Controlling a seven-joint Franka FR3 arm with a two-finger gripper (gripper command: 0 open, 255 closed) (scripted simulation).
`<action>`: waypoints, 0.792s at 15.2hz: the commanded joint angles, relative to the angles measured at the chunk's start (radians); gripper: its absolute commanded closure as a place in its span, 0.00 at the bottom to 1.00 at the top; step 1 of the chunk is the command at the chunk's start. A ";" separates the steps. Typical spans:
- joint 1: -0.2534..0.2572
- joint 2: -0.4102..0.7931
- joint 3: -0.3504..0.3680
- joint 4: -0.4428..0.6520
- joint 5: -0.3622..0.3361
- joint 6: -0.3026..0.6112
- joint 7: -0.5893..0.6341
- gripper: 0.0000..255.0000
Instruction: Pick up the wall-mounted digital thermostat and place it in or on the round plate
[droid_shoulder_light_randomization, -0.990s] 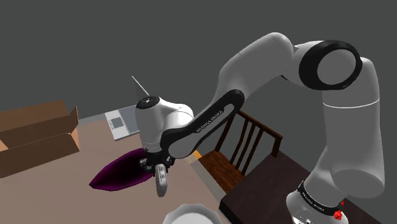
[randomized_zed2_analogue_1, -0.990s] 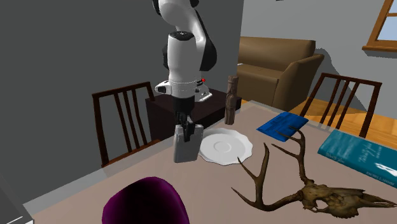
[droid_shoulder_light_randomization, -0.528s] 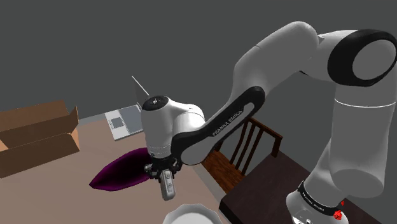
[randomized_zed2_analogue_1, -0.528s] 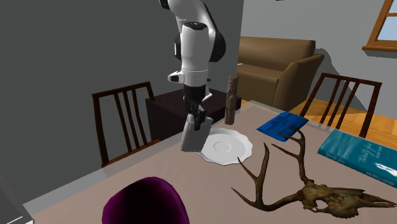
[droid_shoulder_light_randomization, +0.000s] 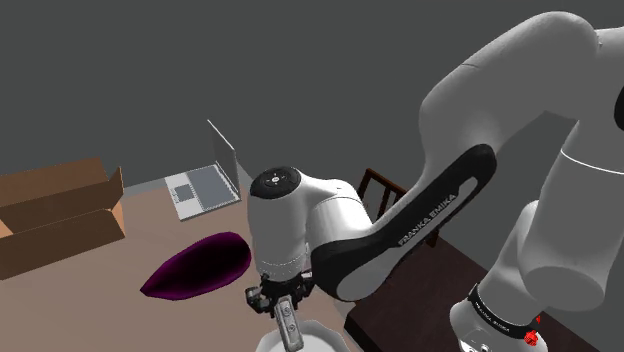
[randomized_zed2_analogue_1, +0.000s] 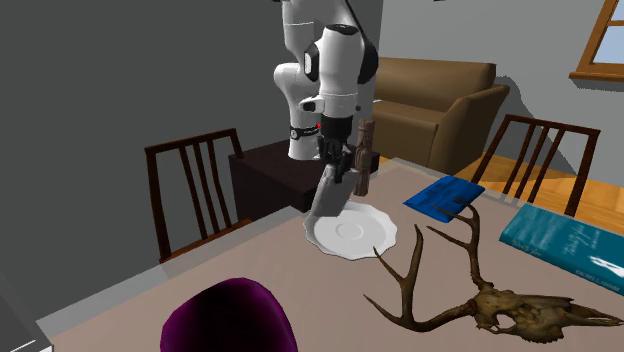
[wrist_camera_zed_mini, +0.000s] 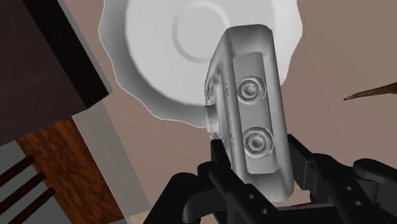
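My black gripper (wrist_camera_zed_mini: 257, 164) is shut on a grey, box-shaped thermostat (wrist_camera_zed_mini: 253, 105) with two round knobs on its face. The fingers clasp its upper end from both sides. In the second exterior view the thermostat (randomized_zed2_analogue_1: 328, 194) hangs tilted from the gripper (randomized_zed2_analogue_1: 340, 166), just above the rim of the white round plate (randomized_zed2_analogue_1: 355, 233) on the side nearest the stand. From the wrist, the plate (wrist_camera_zed_mini: 153, 57) lies on the tan table beyond the thermostat. The shoulder view has the thermostat (droid_shoulder_light_randomization: 290, 326) under the gripper (droid_shoulder_light_randomization: 280, 302), over the plate's rim (droid_shoulder_light_randomization: 322, 338).
A dark purple bowl-like object (droid_shoulder_light_randomization: 198, 265) lies on the table beyond the plate. Antlers with a skull (randomized_zed2_analogue_1: 470, 295), two blue books (randomized_zed2_analogue_1: 443, 196) and a wooden post (randomized_zed2_analogue_1: 364, 158) stand around the plate. A cardboard box (droid_shoulder_light_randomization: 60, 210), a laptop (droid_shoulder_light_randomization: 205, 180) and chairs (randomized_zed2_analogue_1: 195, 190) border the table.
The arm has carried the held thermostat away from the purple object towards the plate, and it now hangs over the plate's rim. The grip stays the same.
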 joint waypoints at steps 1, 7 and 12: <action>0.011 -0.064 0.030 -0.051 0.055 0.003 0.007 1.00; 0.044 -0.134 0.070 -0.127 0.121 0.027 0.035 1.00; 0.047 -0.062 0.064 -0.143 0.044 0.093 0.091 1.00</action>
